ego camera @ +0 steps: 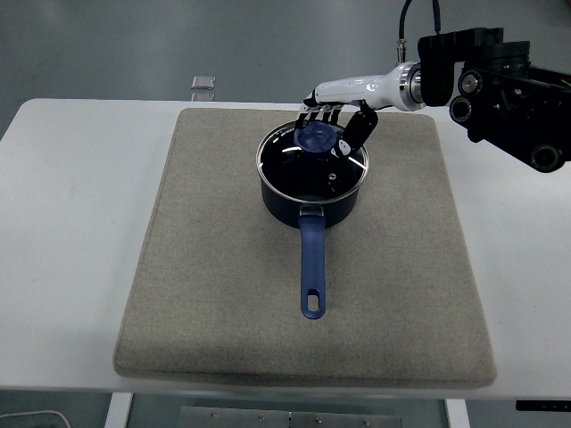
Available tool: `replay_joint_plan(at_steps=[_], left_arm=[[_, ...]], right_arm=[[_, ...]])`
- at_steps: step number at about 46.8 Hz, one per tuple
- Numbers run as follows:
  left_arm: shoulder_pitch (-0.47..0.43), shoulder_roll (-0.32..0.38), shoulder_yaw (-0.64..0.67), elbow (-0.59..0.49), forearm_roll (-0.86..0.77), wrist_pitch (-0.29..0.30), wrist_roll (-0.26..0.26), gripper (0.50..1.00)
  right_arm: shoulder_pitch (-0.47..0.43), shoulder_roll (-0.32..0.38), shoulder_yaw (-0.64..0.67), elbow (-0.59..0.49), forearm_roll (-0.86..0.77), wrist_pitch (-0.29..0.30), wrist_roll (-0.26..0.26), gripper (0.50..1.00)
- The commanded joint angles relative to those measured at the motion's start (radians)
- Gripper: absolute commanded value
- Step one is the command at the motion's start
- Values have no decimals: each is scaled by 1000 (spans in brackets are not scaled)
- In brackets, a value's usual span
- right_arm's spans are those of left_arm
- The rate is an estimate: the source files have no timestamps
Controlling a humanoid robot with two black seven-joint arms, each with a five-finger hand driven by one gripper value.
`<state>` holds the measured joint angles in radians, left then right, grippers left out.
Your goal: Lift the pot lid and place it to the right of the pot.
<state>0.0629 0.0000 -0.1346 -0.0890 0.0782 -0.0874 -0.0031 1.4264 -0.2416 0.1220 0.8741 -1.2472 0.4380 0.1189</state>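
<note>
A dark blue pot (311, 198) stands on a beige mat (223, 267), its long blue handle (312, 267) pointing toward the near edge. Its glass lid (303, 169) with a blue knob (316, 137) sits flat on the rim. My right hand (337, 123) reaches in from the upper right, and its black fingers are curled around the knob. The left arm does not show.
The mat covers most of the white table (62, 223). To the right of the pot lies a bare stretch of mat (410, 214). A small grey object (204, 83) rests at the table's far edge. The right arm's black housing (500, 80) hangs over the upper right.
</note>
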Motion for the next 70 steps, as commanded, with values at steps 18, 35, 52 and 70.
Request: replay_joint_plan(at_steps=[18,35,52,70], left_arm=[[0,0,1,0,0,0,0,1000],[0,0,0,0,0,0,0,1000],[0,0,0,0,0,0,0,1000],[0,0,1,0,0,0,0,1000]], right_arm=[[20,7,10,-1,8,5,1,617],[34,-4,15,-9,20,10,1,605],[40,-56,15,-10,71,39,-2,605],[45,-142,11,-14,109,56,-4,605]])
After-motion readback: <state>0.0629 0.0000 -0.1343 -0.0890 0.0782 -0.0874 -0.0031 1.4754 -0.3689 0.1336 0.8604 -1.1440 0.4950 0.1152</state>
